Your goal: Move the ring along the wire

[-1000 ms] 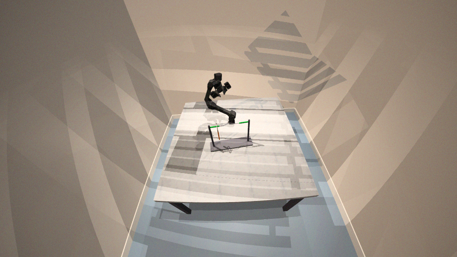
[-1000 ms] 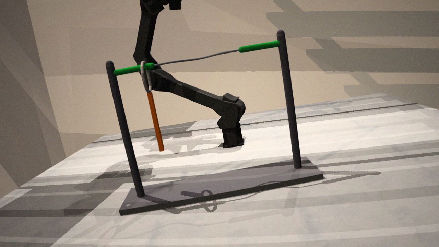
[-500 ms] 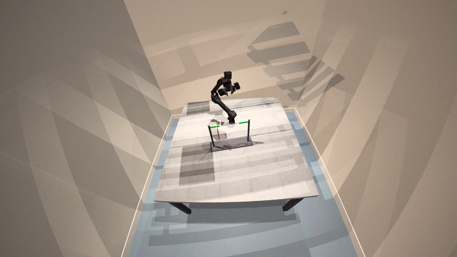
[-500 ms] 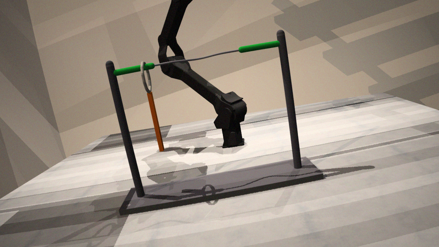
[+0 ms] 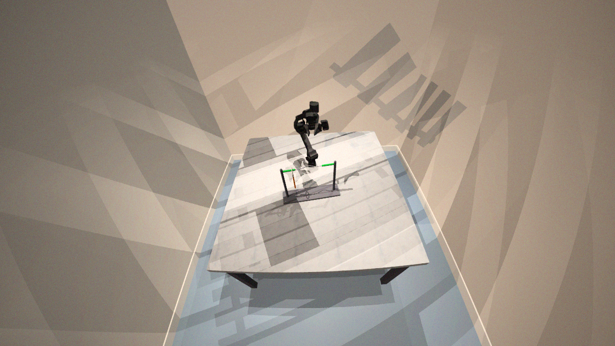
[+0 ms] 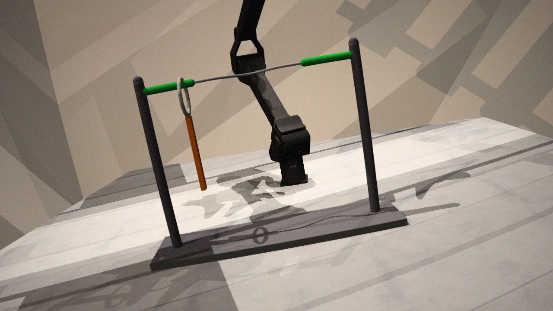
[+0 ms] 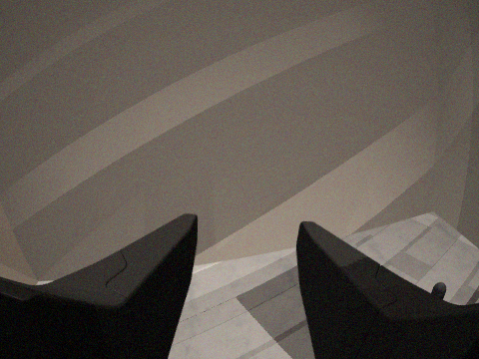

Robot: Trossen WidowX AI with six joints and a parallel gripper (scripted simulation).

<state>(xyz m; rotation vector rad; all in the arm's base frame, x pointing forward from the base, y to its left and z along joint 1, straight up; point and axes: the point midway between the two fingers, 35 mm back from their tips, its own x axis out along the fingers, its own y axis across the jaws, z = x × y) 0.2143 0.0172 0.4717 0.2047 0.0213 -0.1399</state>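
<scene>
The ring [image 5: 292, 172] [image 6: 186, 114] hangs around the left green part [image 5: 287, 171] [image 6: 160, 88], near its inner end. Its orange handle [image 5: 294, 180] [image 6: 196, 152] hangs down, slightly slanted, with its lower end free above the base. The thin grey wire [image 6: 216, 77] runs to the right green part [image 5: 327, 164] [image 6: 326, 58]. My gripper [image 5: 313, 130] [image 7: 247, 231] is partly open and empty, high behind the wire and well away from the handle. It is out of frame in the exterior view. The ring and handle do not show in the wrist view.
The left post [image 5: 284, 185] [image 6: 156, 162] and right post [image 5: 334, 176] [image 6: 364, 123] stand on a dark base [image 5: 318, 193] [image 6: 328, 216]. The arm's base [image 6: 293, 170] stands behind them. One post top [image 7: 439, 290] shows at the wrist view's right; which post is unclear.
</scene>
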